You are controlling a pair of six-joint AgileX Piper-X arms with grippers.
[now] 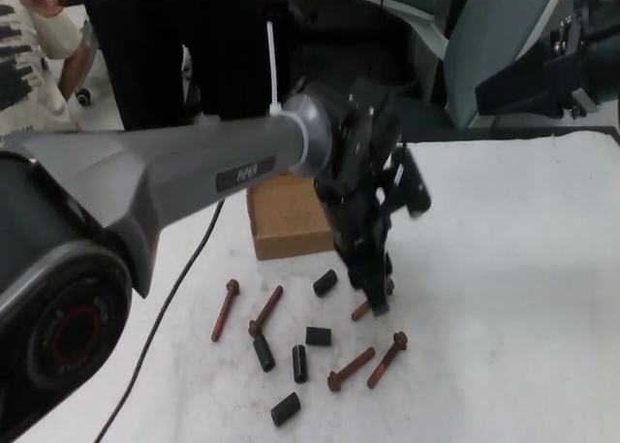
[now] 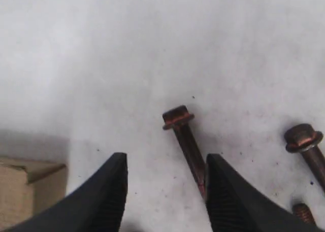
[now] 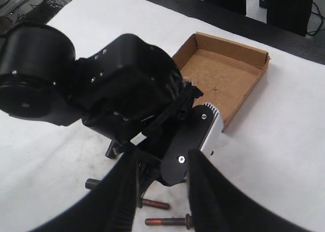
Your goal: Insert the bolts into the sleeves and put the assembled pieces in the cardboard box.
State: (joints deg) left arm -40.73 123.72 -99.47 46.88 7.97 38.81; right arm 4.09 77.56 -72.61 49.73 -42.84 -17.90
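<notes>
On the bench, my left gripper point(image 2: 166, 158) is spread around a bolt point(image 2: 188, 145), off-centre; I'd centre the shank, then pinch; right gripper point(image 3: 162, 155) spread too.

High view from behind over bench point(image 1: 513, 268), left wrist close above a bolt point(image 2: 184, 138), right wrist higher, cardboard box point(image 3: 223, 74) shared.

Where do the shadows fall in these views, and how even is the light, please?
Left wrist view: soft grey shadow on the cloth beside the box, faint one beside the bolt. High view: flat light, hardly any shadow under the bolts. Right wrist view: box floor evenly lit.
</notes>
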